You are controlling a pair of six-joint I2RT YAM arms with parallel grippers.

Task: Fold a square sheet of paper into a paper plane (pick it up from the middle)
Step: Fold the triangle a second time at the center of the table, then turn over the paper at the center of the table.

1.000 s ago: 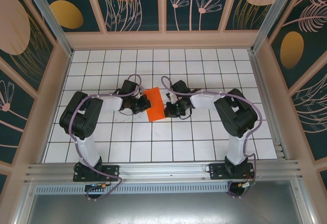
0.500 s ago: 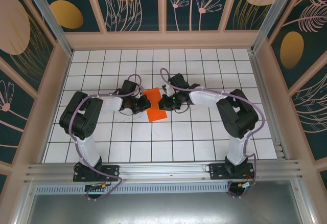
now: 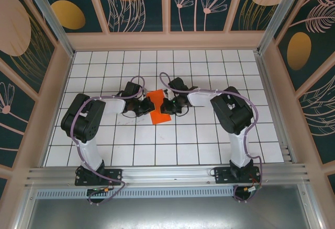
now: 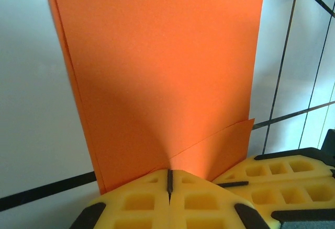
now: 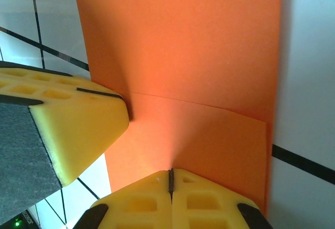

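Observation:
The square sheet of paper (image 3: pixel 159 111) is bright orange-red and lies folded into a tall rectangle on the white tiled table. A lower layer sticks out at one corner (image 4: pixel 230 145). My left gripper (image 3: pixel 148 107) is shut, its yellow tips (image 4: pixel 169 172) pressed against the paper's left edge. My right gripper (image 3: pixel 168 105) is shut too, tips (image 5: pixel 170 172) resting on the paper (image 5: pixel 193 56) from the right. Each wrist view also shows the other gripper's yellow fingers (image 4: pixel 285 179) (image 5: pixel 68 124) close by. A paper plane is out of view.
The white tiled table (image 3: pixel 209 135) with black grid lines spreads all round the paper. Low beige walls (image 3: pixel 167 41) and patterned panels enclose it. An aluminium rail (image 3: pixel 167 174) runs along the near edge by the arm bases.
My right gripper has moved left from the paper's right edge onto the paper, its arm swinging inward. The paper looks about as wide as before. The left gripper has stayed put.

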